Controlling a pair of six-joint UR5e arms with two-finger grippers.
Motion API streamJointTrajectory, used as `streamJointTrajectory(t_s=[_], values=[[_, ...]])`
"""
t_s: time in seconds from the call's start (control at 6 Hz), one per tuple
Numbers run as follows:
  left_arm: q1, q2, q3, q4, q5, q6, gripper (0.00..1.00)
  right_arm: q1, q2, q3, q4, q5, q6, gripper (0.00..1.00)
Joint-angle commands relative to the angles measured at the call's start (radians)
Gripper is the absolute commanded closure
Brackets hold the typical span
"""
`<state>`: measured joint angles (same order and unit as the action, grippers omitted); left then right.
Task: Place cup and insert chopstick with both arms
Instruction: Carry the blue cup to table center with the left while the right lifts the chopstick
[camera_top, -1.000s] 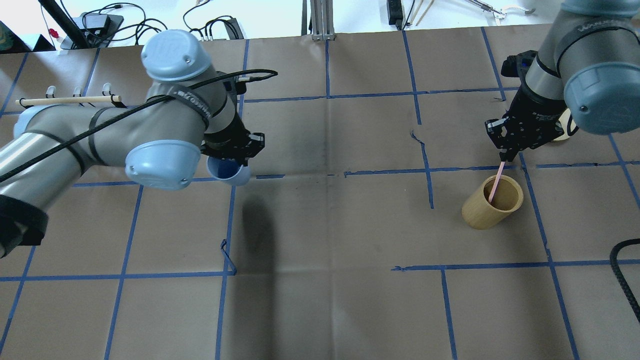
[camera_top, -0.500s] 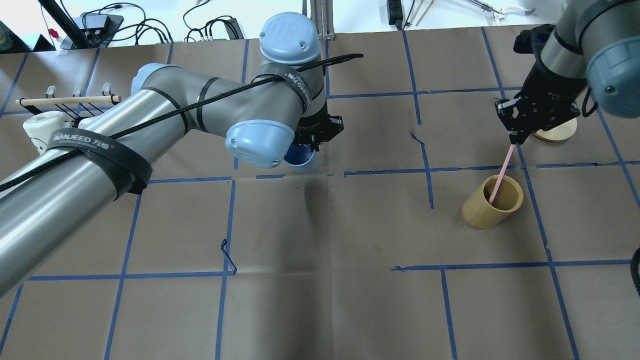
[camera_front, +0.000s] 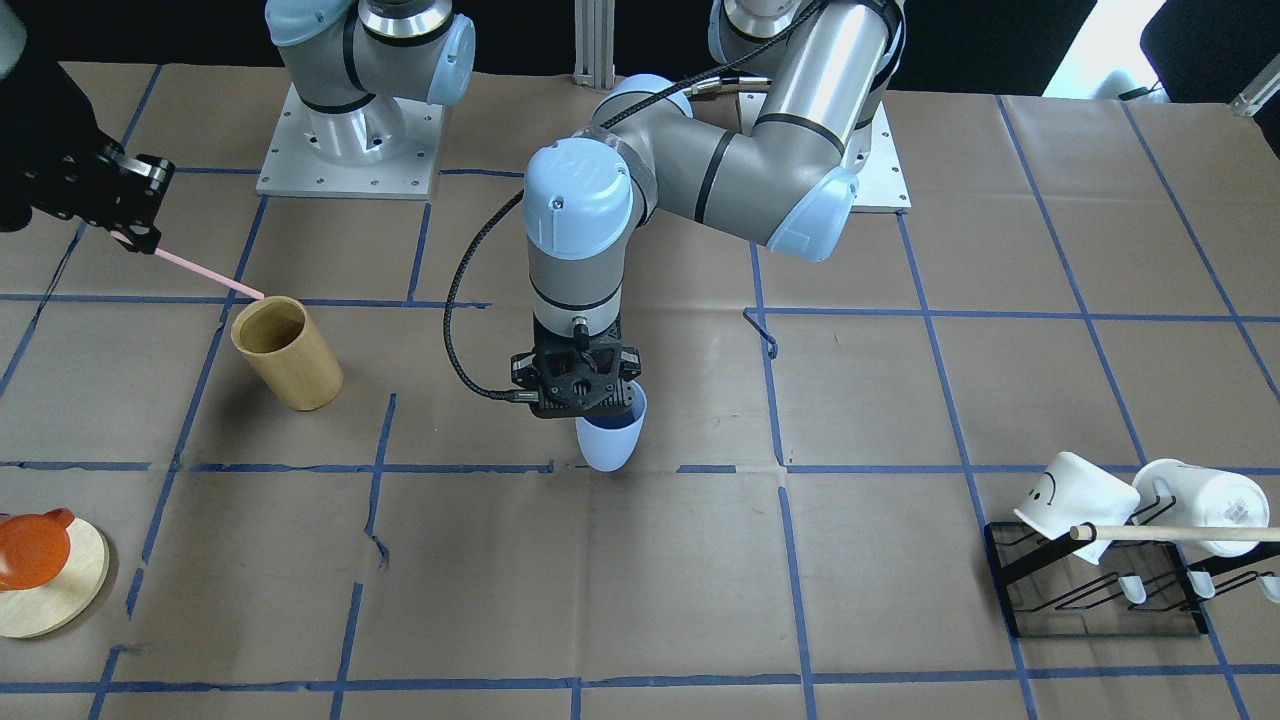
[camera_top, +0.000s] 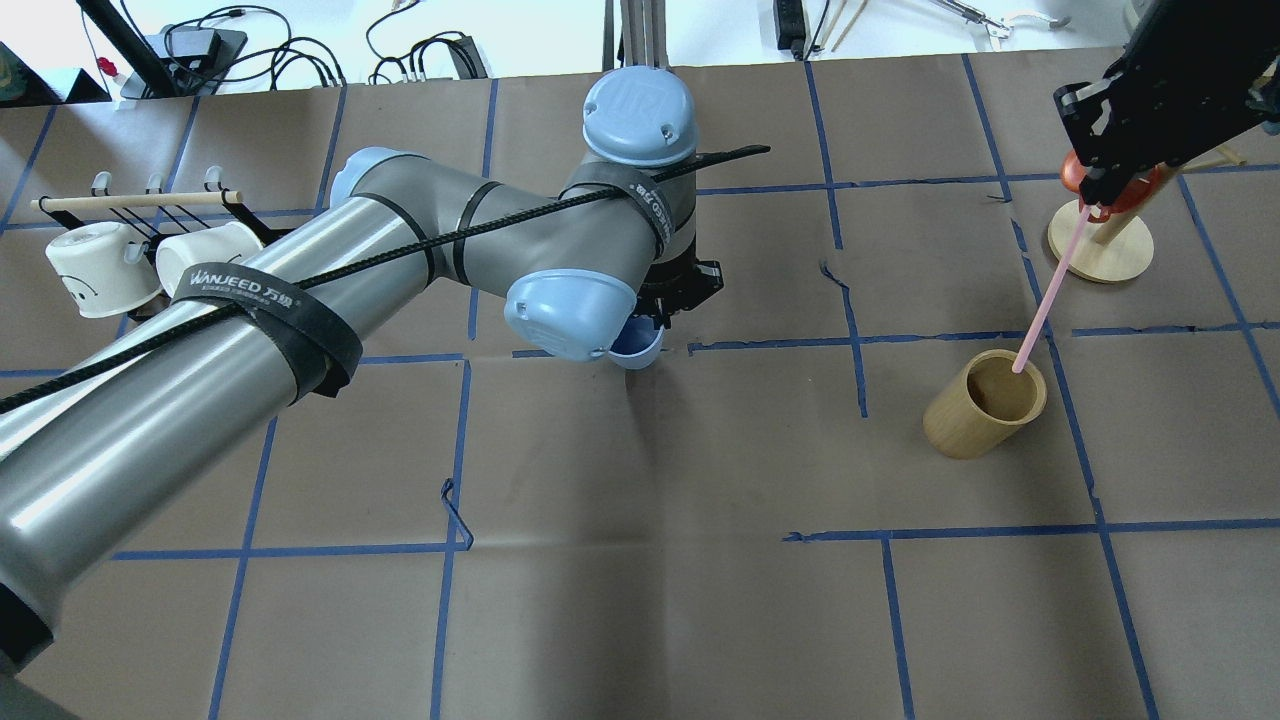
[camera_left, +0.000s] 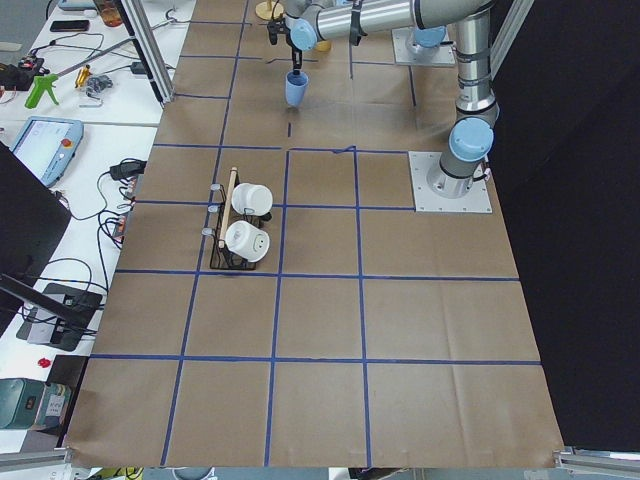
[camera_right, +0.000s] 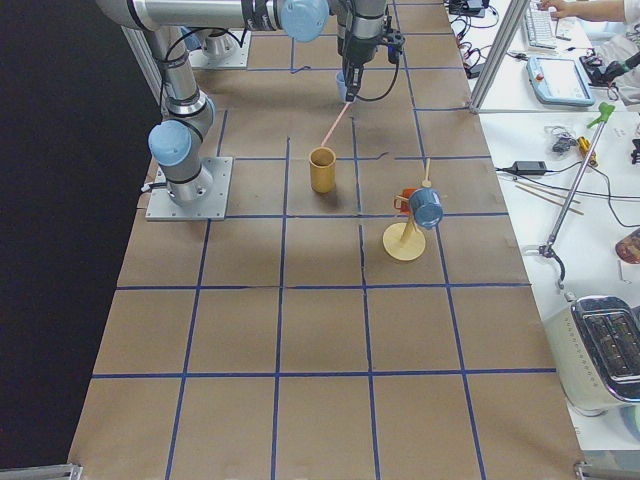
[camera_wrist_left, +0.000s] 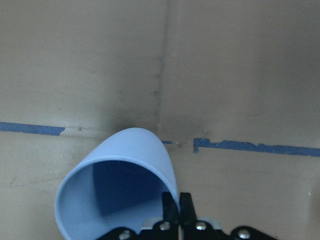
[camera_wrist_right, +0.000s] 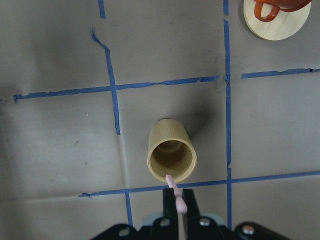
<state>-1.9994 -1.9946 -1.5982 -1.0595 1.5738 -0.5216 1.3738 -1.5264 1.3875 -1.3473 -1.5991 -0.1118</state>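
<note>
My left gripper is shut on the rim of the light-blue cup and holds it, slightly tilted, close over the middle of the table. The cup also shows in the overhead view and in the left wrist view, open end toward the camera. My right gripper is shut on the top end of a pale-pink chopstick. The stick slants down, and its lower tip is at the mouth of the tan bamboo holder. The right wrist view shows the chopstick over the holder's near rim.
A black rack with two white mugs and a wooden dowel stands at the far edge on my left side. A round wooden stand with an orange mug is beyond the bamboo holder on my right side.
My left arm has carried the cup to the right, to the table's middle. My right gripper has risen almost straight up, drawing the chopstick up until only its tip is at the holder.
</note>
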Motion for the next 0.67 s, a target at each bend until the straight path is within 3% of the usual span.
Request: streamJointTrajectory(t_s=[0.0,0.17,0.33,0.5], values=[[-0.01,-0.03,0.003,0.073,-0.011,-0.001,0.96,0.001,0.006,-0.035,0.074,0.001,0.001,0.94],[-0.012,-0.032,-0.009,0.075,-0.002,-0.001,0.71,0.001,0.011,-0.033,0.076,0.001,0.001,0.94],[-0.012,-0.029,-0.011,0.073,-0.001,0.003,0.04,0.002,0.014,-0.033,0.076,0.004,0.004,0.94],[-0.009,-0.01,-0.009,0.073,0.002,0.068,0.03,0.007,0.015,-0.033,0.074,0.005,0.026,0.94]])
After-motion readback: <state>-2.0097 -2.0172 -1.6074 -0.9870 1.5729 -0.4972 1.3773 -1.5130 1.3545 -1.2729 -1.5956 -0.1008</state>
